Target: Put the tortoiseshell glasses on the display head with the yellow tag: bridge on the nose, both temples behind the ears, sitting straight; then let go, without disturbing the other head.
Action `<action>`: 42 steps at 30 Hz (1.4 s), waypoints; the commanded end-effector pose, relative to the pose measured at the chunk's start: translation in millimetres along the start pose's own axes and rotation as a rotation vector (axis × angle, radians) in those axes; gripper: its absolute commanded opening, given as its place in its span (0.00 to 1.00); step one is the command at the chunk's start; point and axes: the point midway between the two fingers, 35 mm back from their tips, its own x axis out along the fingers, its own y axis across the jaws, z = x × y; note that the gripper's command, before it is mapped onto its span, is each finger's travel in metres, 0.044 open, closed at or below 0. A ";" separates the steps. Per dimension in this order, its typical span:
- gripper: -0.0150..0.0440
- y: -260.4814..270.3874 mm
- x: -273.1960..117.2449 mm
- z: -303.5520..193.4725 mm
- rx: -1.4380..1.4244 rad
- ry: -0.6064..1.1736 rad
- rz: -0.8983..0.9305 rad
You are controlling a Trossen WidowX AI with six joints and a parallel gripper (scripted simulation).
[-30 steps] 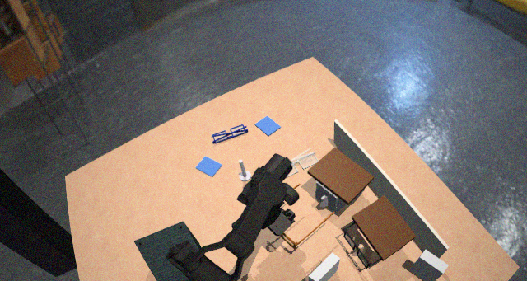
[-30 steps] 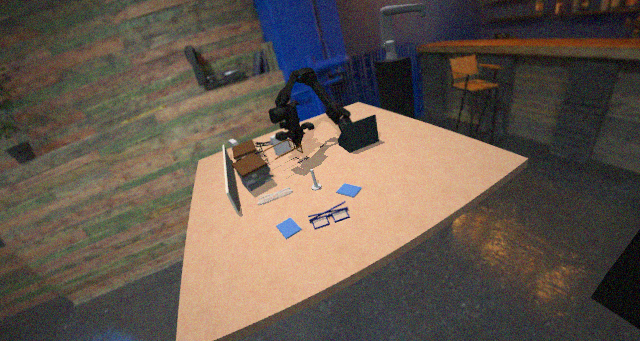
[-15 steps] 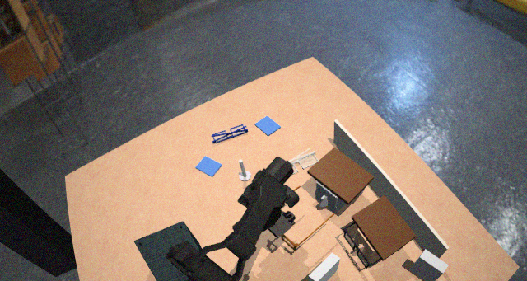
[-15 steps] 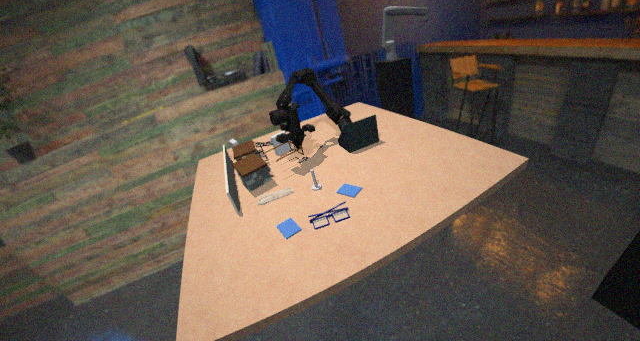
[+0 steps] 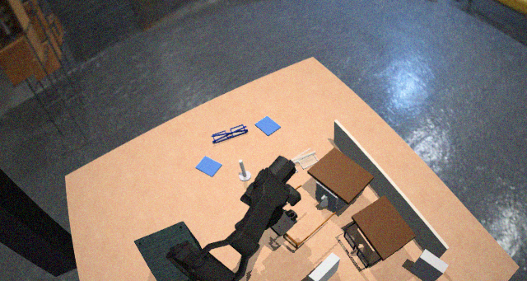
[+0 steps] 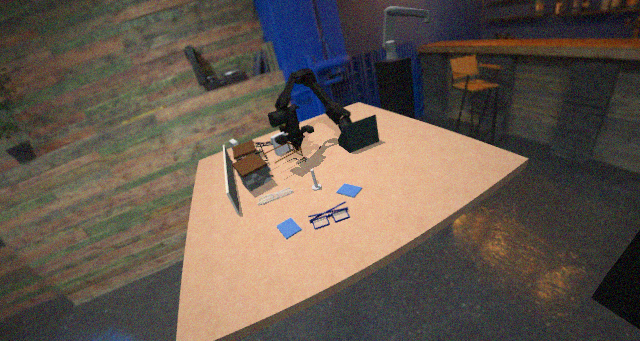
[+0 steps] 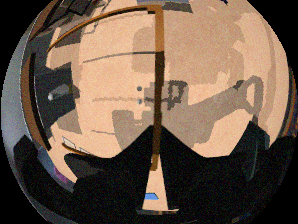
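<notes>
The tortoiseshell glasses (image 5: 314,230) (image 7: 159,30) hang above the table, temples open and reaching toward the heads. My gripper (image 5: 286,231) (image 6: 299,147) (image 7: 156,129) is shut on their front frame, which looks edge-on in the wrist view. Two display heads are dark blocks with brown tops: one head (image 5: 341,175) (image 6: 252,165) (image 7: 55,90) has a pale nose facing the glasses. The other head (image 5: 383,227) (image 6: 245,150) has thin dark outlines before its face, perhaps another pair of glasses. The glasses are clear of both heads. I cannot make out the yellow tag.
A long upright panel (image 5: 387,186) (image 6: 230,181) stands behind the heads. Pale glasses (image 5: 306,161) (image 6: 278,194) lie near the first head. A small post (image 5: 243,171) (image 6: 315,181), blue glasses (image 5: 230,133) (image 6: 329,217), two blue cloths (image 5: 268,125) (image 5: 208,166) and white-topped blocks (image 5: 325,267) (image 5: 432,261) are around.
</notes>
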 end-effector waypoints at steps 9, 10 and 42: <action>0.25 15.8 0.9 0.8 0.000 -0.003 0.011; 0.25 16.9 0.9 0.8 0.000 -0.003 0.012; 0.25 57.4 3.3 1.3 0.002 -0.004 0.003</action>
